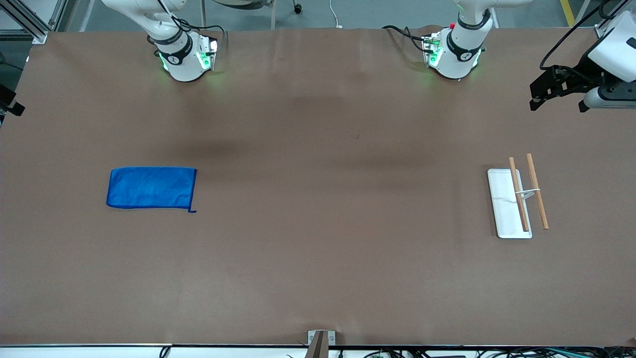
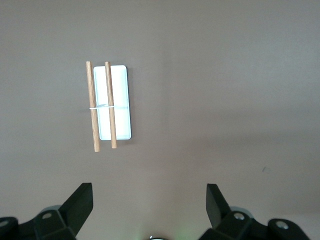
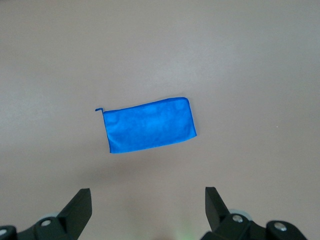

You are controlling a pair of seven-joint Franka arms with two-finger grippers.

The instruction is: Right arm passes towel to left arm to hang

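The towel [image 1: 151, 187] lies flat and folded into a neat rectangle on the counter [image 1: 318, 248], toward the right arm's end, well apart from every edge. Its small corner tag [image 1: 192, 211] sticks out at the corner nearer the front camera. Lying spread and unwrinkled like this, it offers the right arm a clean hem to pinch from above, which is likely why it starts on that arm's end.

At the left arm's end of the counter sits the white tray [image 1: 504, 219] with two wooden rods [image 1: 537, 191] raised above it, joined by a thin white crosspiece. The rods look like the hanging rail, so it makes sense that they stand within the left arm's reach and well apart from the cloth: the handover has to bridge that gap.

The right gripper [image 3: 148, 202] hangs high over the towel, its fingers spread wide with nothing between them; in its wrist view the blue cloth sits squarely in frame, a good vantage for lining up a descent. The left gripper [image 2: 150, 200] hangs over bare counter near the tray, jaws likewise wide apart and empty, looking down on the rods. It shows in the front view at the upper right, clear of the left arm's base [image 1: 544, 92].

Nothing is grasped yet; the task appears to be at its start.
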